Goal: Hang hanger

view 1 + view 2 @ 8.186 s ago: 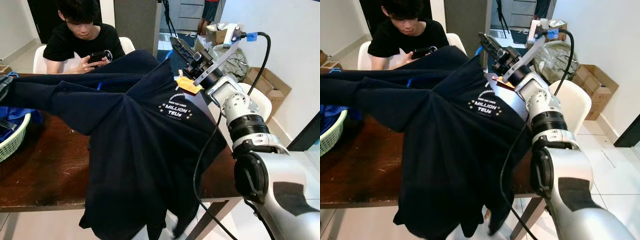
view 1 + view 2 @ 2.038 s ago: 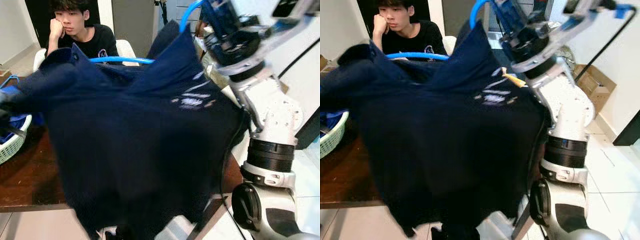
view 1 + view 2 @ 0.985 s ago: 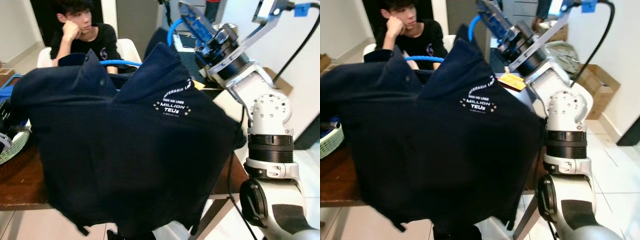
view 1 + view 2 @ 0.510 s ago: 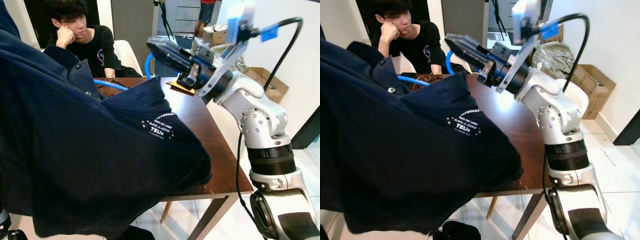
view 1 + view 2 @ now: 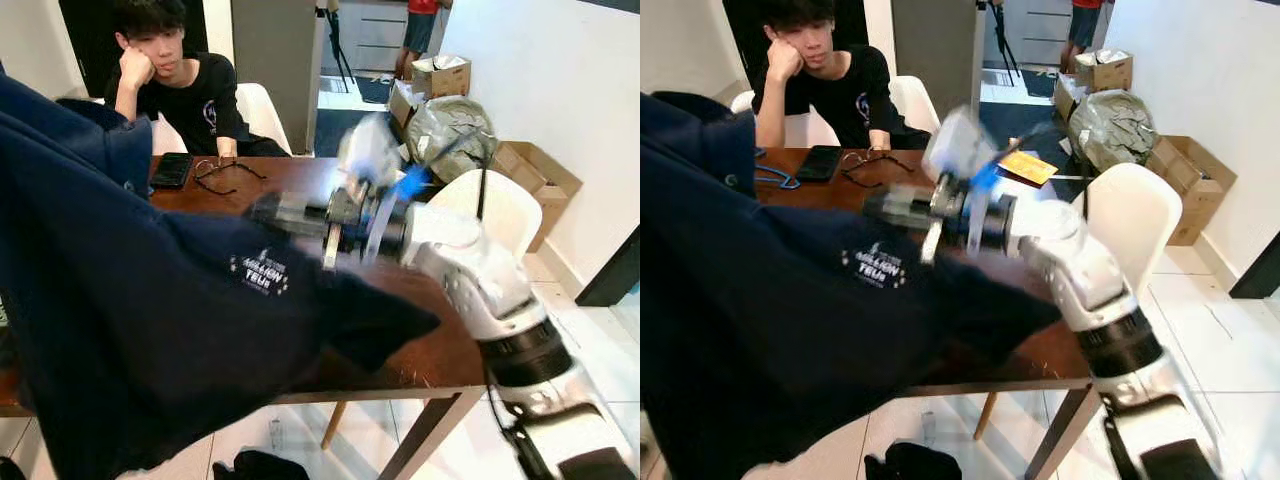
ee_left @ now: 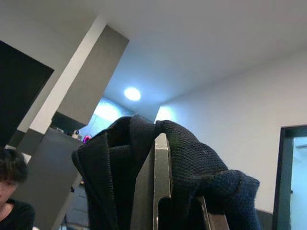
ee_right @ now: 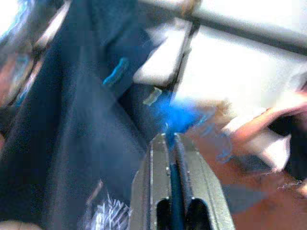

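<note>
Fingers (image 7: 170, 163) of the right gripper pinch the blue hanger (image 7: 178, 120) — left fingers (image 6: 160, 182) clamp the navy shirt (image 5: 150, 330).

Right arm (image 5: 480, 290): we record a silver-white shell in rounded segments, with a black ribbed collar band at one joint (image 5: 530, 355), a blue tag (image 5: 410, 182) and a thin black cable near the wrist. Right gripper (image 7: 171, 167): grey metal-edged fingers; forward parts motion-blurred.

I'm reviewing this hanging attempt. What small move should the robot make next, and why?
Probably slow and steady the right gripper: it is motion-blurred over the table, pinching the blue hanger, while the left gripper holds the navy shirt up.
</note>
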